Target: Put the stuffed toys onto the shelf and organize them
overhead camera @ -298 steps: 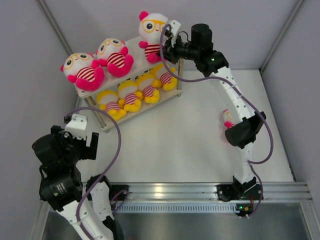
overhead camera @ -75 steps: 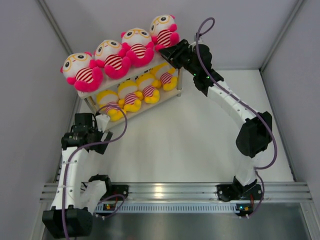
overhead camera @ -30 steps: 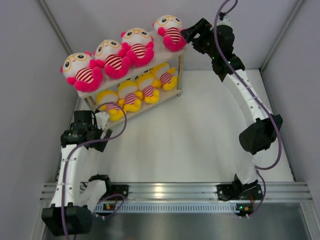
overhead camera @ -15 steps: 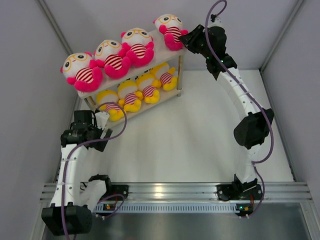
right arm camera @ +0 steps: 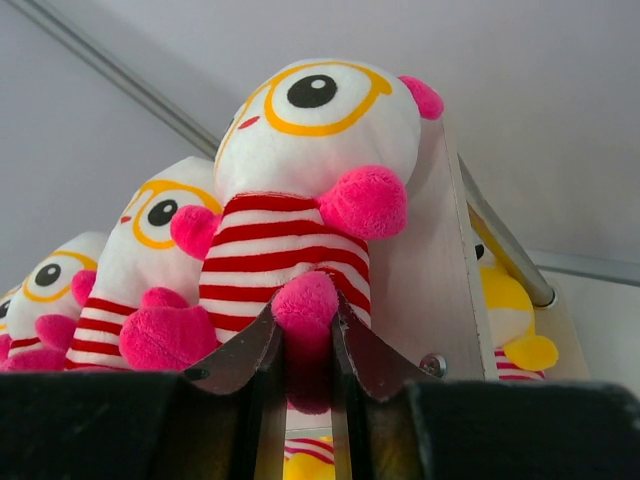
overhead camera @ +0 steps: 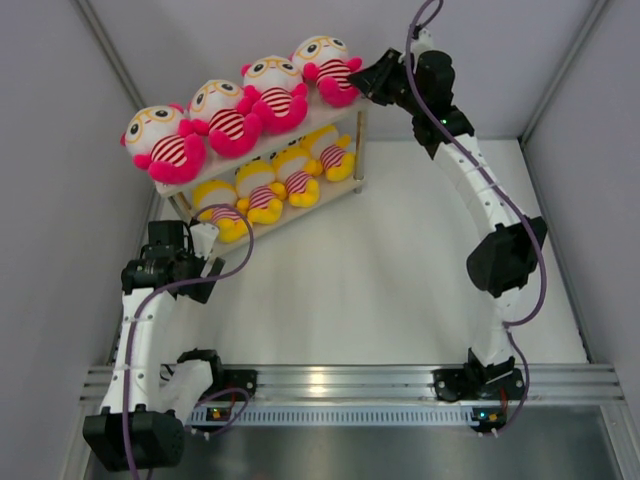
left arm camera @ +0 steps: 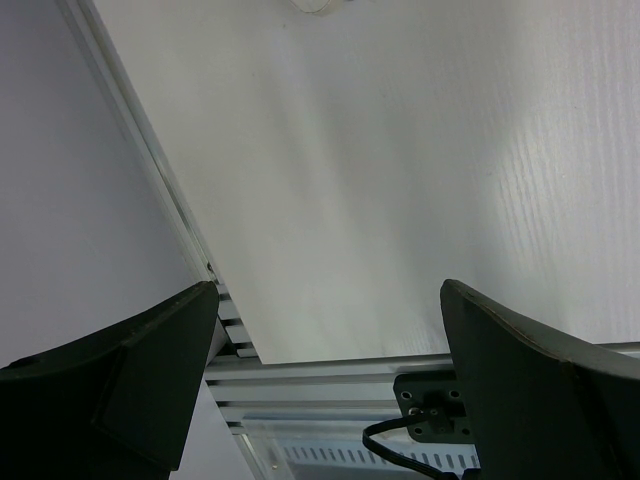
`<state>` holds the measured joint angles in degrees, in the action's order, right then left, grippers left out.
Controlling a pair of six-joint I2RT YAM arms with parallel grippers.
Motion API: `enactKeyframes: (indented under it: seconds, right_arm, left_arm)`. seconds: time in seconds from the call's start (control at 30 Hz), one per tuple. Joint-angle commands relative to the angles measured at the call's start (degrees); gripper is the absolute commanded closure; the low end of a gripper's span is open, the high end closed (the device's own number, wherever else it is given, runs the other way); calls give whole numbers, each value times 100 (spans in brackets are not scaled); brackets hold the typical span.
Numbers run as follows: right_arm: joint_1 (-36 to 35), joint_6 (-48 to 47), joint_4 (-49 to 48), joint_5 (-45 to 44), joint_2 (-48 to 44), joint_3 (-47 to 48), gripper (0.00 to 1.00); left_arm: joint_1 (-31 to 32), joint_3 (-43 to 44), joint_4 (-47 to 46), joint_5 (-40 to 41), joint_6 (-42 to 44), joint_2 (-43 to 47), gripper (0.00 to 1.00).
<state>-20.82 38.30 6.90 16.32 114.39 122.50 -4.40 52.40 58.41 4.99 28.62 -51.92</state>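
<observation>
— How is the right arm set?
— Stretched long toward 11 o'clock. The right end effector point(right arm camera: 305, 322) is clenched on one soft foot of the end pink toy point(overhead camera: 325, 65), which sits at the 3 o'clock end of the shelf's point(overhead camera: 320, 197) flat top board.
— And the others?
— Three other pink toys point(overhead camera: 225, 115) sit beside it, and the yellow toys point(overhead camera: 275, 185) below; all are round-headed and stripe-bellied. The left arm is folded at 8 o'clock, and the left end effector point(left arm camera: 328, 290) is released over the white surface point(left arm camera: 400, 180).
</observation>
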Motion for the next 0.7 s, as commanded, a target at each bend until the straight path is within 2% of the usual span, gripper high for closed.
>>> enactKeyframes:
  seconds: [0.0,0.03,0.13,0.17,0.2,0.3,0.37,0.4,0.47,0.5,0.67]
  right_arm:
    - [43,-121,-277,328,92,336,100]
    - [43,-113,-250,320,84,319,100]
    - [43,-121,-241,346,57,292,84]
    - [43,-139,-241,337,49,275,77]
    - [52,-156,-241,328,-12,231,62]
    - [60,-227,-233,241,-197,100,38]
    - [60,-279,-241,101,-311,11,34]
    - [69,-288,-241,30,-460,-119,26]
    - [60,-393,-242,-75,-714,-235,15]
    - [69,-437,-207,-111,-803,-339,1]
    - [78,-1227,416,-532,-1689,-682,1]
  left_arm:
    - [10,174,-199,28,-32,7,1]
    - [18,174,-199,28,-32,7,1]
    - [19,174,-207,28,-41,-2,1]
    - [19,174,-207,28,-41,-2,1]
    - [19,183,-216,28,-41,-2,1]
    - [19,191,-207,37,-58,-2,1]
    - [19,200,-207,37,-59,-2,1]
    - [19,209,-207,19,-76,-2,1]
    - [27,235,-207,-33,-94,-2,1]
    - [27,270,-199,-51,-120,-2,1]
    - [27,253,-207,-191,-129,103,1]
